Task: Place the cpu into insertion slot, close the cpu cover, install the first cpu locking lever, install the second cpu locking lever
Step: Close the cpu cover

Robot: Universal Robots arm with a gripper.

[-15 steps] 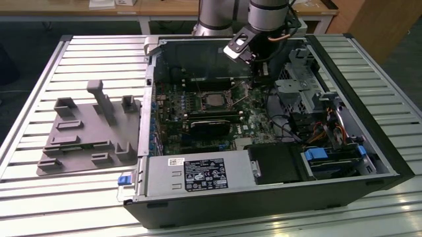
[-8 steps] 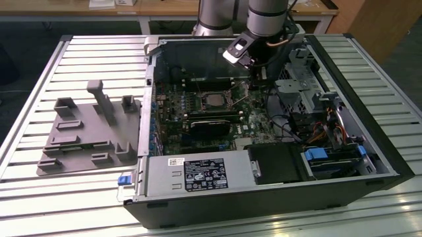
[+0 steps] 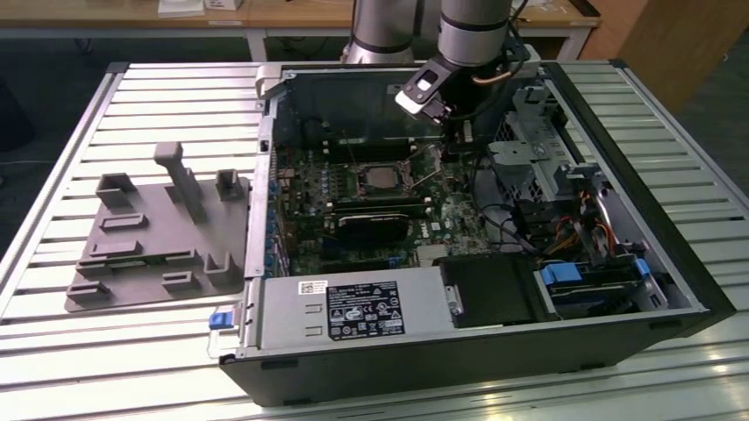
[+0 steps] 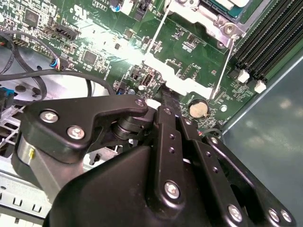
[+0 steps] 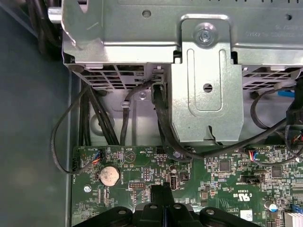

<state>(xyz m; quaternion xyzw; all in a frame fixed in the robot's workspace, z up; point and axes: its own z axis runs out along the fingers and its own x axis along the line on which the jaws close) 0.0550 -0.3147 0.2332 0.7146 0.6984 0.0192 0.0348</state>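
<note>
In the exterior view the cpu (image 3: pixel 380 179) lies flat in the insertion slot on the green motherboard, with the silver cpu cover (image 3: pixel 360 168) framing it. The slot's contacts are hidden beneath. The second wrist view shows the cover's edge (image 4: pixel 208 16) and two thin wire locking levers, one (image 4: pixel 156 33) and the other (image 4: pixel 222 66), both slanting up off the board. My gripper (image 3: pixel 465 136) hangs to the exterior view's right of the socket, low over the board. Its black fingertips (image 5: pixel 164 193) are shut together with nothing between them, near a coin battery (image 4: pixel 198 109).
The metal drive cage (image 5: pixel 201 71) and black cables (image 5: pixel 161 118) stand close beside the gripper. A black heatsink block (image 3: pixel 374 230) and the power supply (image 3: pixel 351 311) sit nearer the case front. A grey parts fixture (image 3: pixel 153 237) lies on the table at the exterior view's left.
</note>
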